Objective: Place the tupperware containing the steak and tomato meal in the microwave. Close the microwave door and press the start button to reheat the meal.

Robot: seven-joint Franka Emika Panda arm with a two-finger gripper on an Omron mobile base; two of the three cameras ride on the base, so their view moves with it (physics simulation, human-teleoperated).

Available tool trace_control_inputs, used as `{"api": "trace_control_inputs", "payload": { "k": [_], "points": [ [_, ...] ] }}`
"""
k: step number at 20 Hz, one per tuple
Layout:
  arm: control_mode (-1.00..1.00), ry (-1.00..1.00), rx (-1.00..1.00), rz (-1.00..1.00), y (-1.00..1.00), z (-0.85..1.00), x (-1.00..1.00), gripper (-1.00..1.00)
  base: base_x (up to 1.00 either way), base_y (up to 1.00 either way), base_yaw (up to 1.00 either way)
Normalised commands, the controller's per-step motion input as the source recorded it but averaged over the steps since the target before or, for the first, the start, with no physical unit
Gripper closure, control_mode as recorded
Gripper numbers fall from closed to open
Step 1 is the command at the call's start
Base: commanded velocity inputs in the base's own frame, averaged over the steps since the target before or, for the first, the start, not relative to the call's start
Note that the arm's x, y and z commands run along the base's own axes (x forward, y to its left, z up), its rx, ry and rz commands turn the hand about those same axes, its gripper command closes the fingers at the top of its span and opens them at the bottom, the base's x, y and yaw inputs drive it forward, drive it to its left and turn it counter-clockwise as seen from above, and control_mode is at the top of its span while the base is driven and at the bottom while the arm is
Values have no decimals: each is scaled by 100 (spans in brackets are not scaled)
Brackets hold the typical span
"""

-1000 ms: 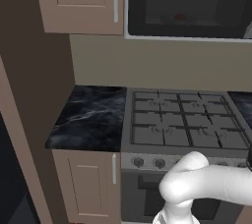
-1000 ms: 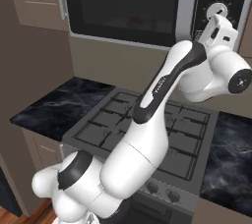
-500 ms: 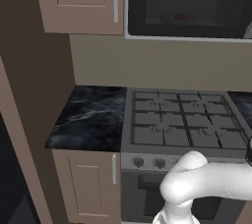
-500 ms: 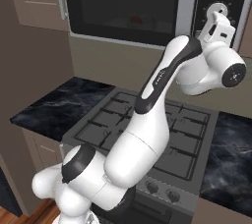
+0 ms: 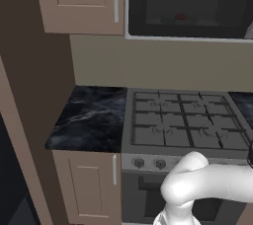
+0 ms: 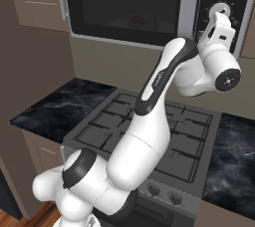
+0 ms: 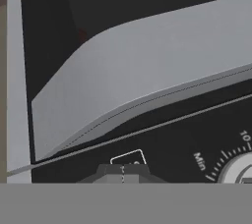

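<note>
The gripper [image 6: 215,26] is reaching up against the dark control panel [image 6: 225,2] of the microwave [image 6: 189,7], just beside its round white dial [image 6: 222,9]; its tips are pressing together, with no gap showing between them in the hand view. There a small outlined button [image 7: 128,158] is sitting right above the tips, with the dial's "Min" ticks at the lower right. The white arm is rising from its rounded base, bending at a dark elbow joint and stretching high over the stove [image 6: 149,131] with its grey grid grates.

The microwave door [image 6: 124,2], a wide dark glass panel in a silver-grey frame, is lying flat against the front, its long axis running sideways. Behind the glass the tomato [image 5: 180,17] is glowing faintly red. Below, a glossy black marbled counter [image 5: 91,118] is sitting beside the stove.
</note>
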Motion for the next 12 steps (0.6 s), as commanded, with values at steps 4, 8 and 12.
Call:
{"api": "trace_control_inputs", "payload": {
  "k": [4, 8, 12],
  "points": [
    [-100, 0, 0, -8, -24, 0, 44, 100, 0, 0, 0],
    [-100, 0, 0, -11, -25, 0, 53, 100, 0, 0, 0],
    [-100, -3, 0, -11, -21, -1, 55, 100, 0, 0, 0]
  ]
}}
